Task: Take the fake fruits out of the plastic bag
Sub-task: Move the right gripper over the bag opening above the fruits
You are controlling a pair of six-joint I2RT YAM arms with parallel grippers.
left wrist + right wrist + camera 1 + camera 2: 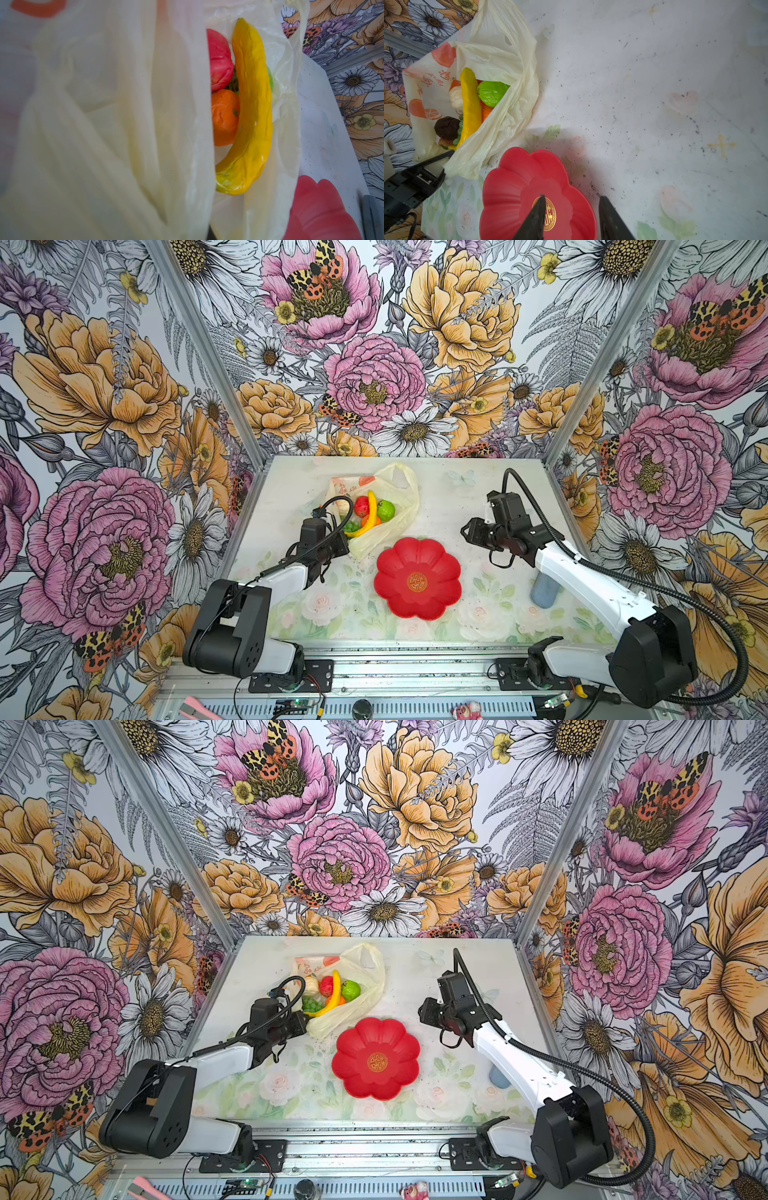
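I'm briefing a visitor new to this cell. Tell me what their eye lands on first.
The bright red flower-shaped plate sits empty mid-table, amid loud floral walls. Behind it to the left, the plastic bag lies open with the fake fruits inside, a yellow banana on top. The left claw pinches the bag's near edge.

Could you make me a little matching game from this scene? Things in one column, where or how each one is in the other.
Things:
1. banana
2. plate
3. left hand
4. right hand

States:
A. open, holding nothing
B. lying inside the bag
C. shut on the bag's edge
D. red and empty, beside the bag

Pairs: 1-B, 2-D, 3-C, 4-A
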